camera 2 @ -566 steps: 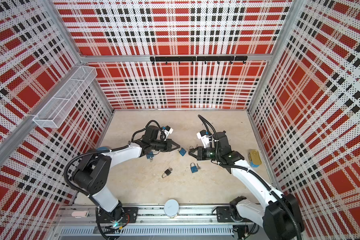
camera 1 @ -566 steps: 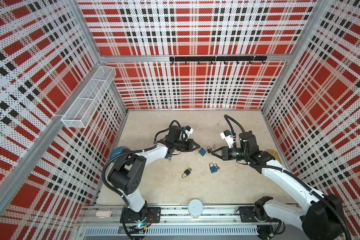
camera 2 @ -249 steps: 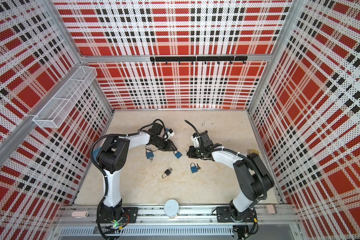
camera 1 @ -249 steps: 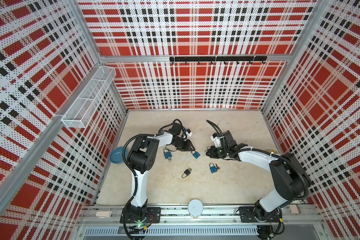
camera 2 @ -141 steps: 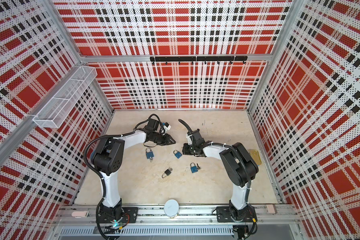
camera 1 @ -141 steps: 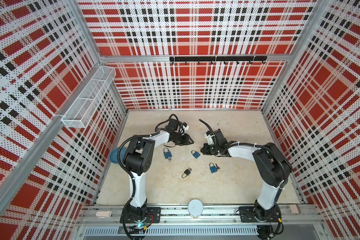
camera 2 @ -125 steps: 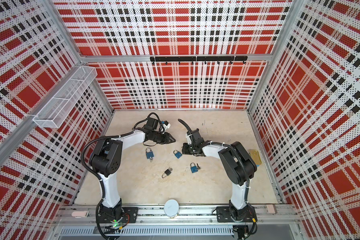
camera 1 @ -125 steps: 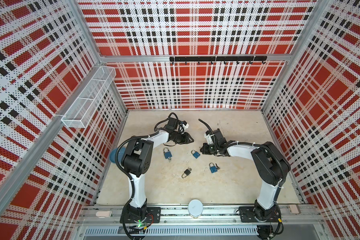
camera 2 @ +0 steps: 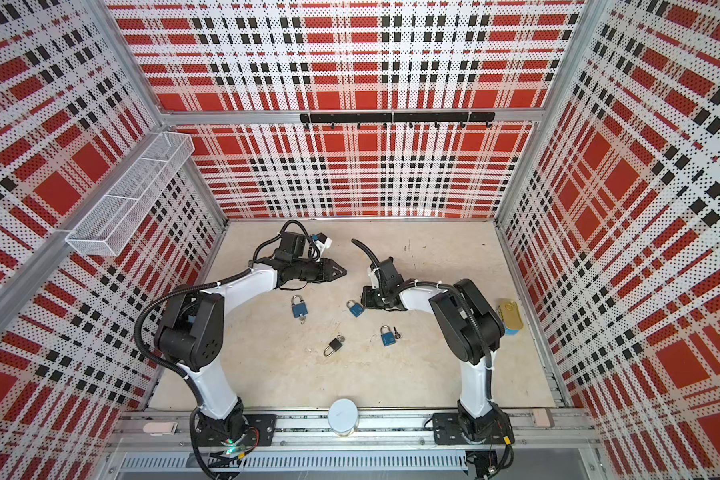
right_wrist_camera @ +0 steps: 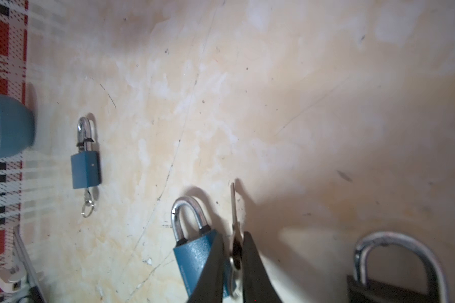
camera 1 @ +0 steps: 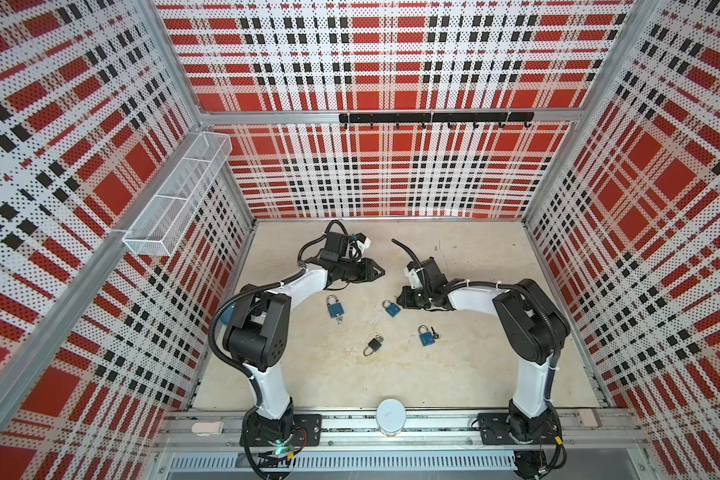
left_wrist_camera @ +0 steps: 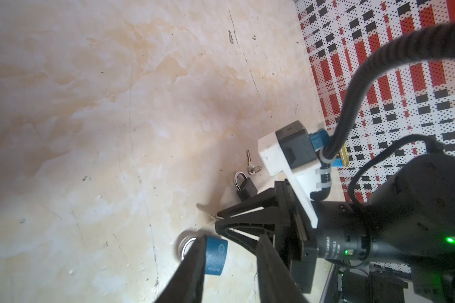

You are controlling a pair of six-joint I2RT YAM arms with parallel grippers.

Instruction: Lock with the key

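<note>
Currently the key [right_wrist_camera: 232, 204] stands between fingers [right_wrist_camera: 252, 258] of the right tool [right_wrist_camera: 233, 236].

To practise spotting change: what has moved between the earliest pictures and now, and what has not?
The left gripper drew back toward the far wall, leaving the middle blue padlock lying free on the table. The right gripper slid left up beside that padlock, a key between its fingers. The other blue padlocks and the black padlock stayed put.

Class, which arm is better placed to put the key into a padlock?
Right: right gripper has the key between its fingers, beside a blue padlock; left gripper is empty, farther away.
</note>
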